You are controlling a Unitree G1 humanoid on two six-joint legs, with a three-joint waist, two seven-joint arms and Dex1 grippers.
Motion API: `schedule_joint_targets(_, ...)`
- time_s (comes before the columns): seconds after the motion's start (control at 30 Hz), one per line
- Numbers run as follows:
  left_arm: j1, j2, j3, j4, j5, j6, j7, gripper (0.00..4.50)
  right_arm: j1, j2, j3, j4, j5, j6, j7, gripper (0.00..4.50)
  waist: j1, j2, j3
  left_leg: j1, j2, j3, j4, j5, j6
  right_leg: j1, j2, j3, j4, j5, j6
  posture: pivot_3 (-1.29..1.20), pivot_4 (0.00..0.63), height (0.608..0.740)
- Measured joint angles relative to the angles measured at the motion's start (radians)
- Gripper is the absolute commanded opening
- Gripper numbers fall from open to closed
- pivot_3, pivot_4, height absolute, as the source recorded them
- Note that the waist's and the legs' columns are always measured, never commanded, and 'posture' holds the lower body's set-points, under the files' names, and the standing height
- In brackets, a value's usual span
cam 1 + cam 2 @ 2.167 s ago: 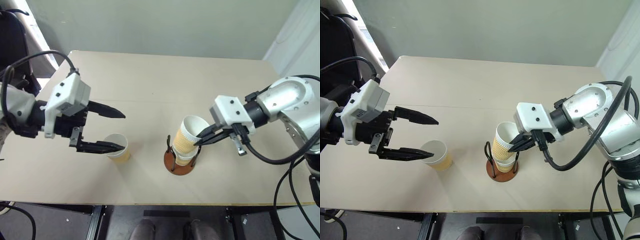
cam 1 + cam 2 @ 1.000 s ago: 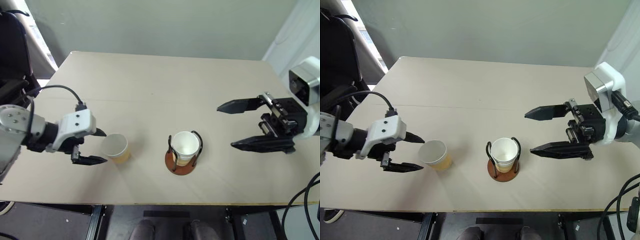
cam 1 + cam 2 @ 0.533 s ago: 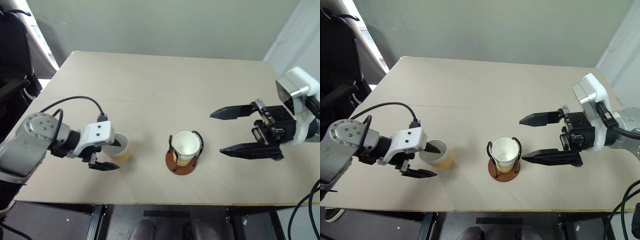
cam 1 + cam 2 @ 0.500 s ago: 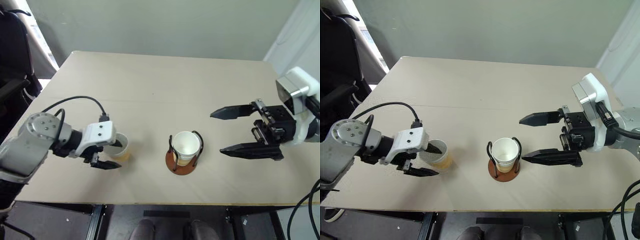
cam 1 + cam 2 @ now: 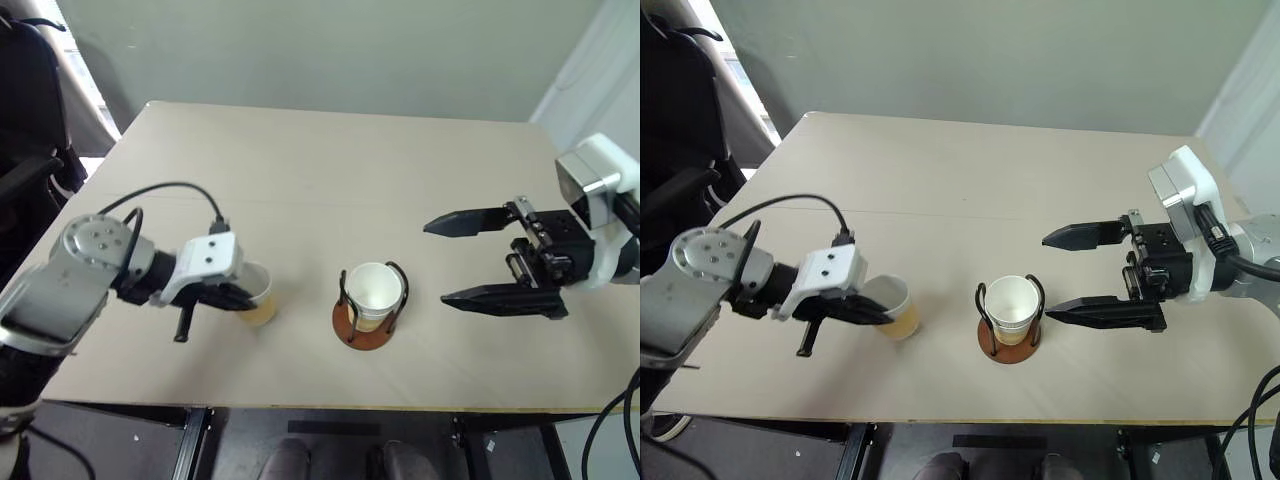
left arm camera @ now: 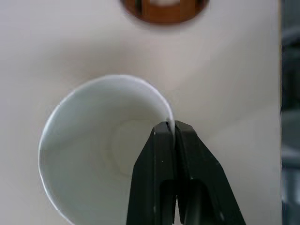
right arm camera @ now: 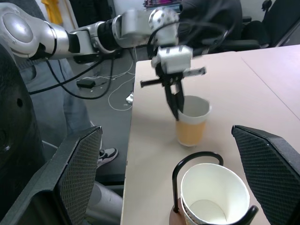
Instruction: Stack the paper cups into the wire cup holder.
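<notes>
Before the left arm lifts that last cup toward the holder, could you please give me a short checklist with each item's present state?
1. Left gripper shut on the loose paper cup's rim, one finger inside and one outside: ok.
2. Loose paper cup upright on the table: ok.
3. Cups already nested upright in the wire cup holder, top one's mouth open: ok.
4. Right gripper open, off to the holder's side, not over it: ok.
5. Path between cup and holder free of other things: ok.
6. Grip firm enough to lift: cannot tell.
</notes>
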Motion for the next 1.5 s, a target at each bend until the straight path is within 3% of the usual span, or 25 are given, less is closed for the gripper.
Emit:
schedule_joint_targets(0.2,-0.374,-0.232,0.013,0.104,-0.135,0.021,-0.04,0.06,-0.023,-0.003,-0.006,0.016,0.024,-0.005,-0.009,4.5,0.005,0.0,0.0,-0.004,-0.001,0.001,0.005,0.0,0.001,0.001,0.0,-0.001,0.001,0.002,0.003,0.0,0.15,0.74)
schedule_joint_targets(0.37,-0.464,-0.371,0.009,0.152,-0.209,0.015,-0.068,0.06,-0.017,-0.011,-0.014,0.01,0.05,-0.005,-0.031,4.5,0.001,0.0,0.0,-0.005,0.0,0.004,0.006,-0.001,0.001,0.001,-0.001,0.0,0.0,0.003,0.005,0.0,0.15,0.74)
schedule_joint_targets(0.67,-0.438,-0.42,-0.124,0.156,-0.135,-0.087,-0.152,0.06,0.008,-0.036,-0.025,-0.009,0.08,-0.005,-0.071,4.5,0.008,0.0,0.0,-0.008,0.0,0.002,0.016,-0.002,0.004,0.002,0.0,0.0,-0.001,0.006,0.011,0.0,0.15,0.74)
schedule_joint_targets(1.33,-0.372,-0.436,-0.232,0.106,0.022,-0.192,-0.147,0.06,0.029,-0.054,-0.043,-0.033,0.097,-0.016,-0.108,4.5,0.012,0.0,0.0,-0.008,-0.001,0.002,0.017,-0.003,0.005,0.004,0.0,0.0,-0.001,0.006,0.011,0.0,0.15,0.74)
schedule_joint_targets(1.43,-0.372,-0.439,-0.235,0.106,0.028,-0.174,-0.14,0.61,0.029,-0.054,-0.043,-0.038,0.097,-0.016,-0.108,4.5,0.013,0.0,0.0,-0.008,-0.001,0.002,0.017,-0.003,0.005,0.004,0.0,0.0,-0.001,0.006,0.011,0.0,0.15,0.74)
schedule_joint_targets(1.5,-0.372,-0.443,-0.235,0.106,0.029,-0.166,-0.138,1.22,0.029,-0.054,-0.043,-0.039,0.097,-0.016,-0.108,4.5,0.013,0.0,0.0,-0.008,-0.001,0.002,0.017,-0.003,0.005,0.004,0.0,0.0,-0.001,0.006,0.011,0.0,0.15,0.74)
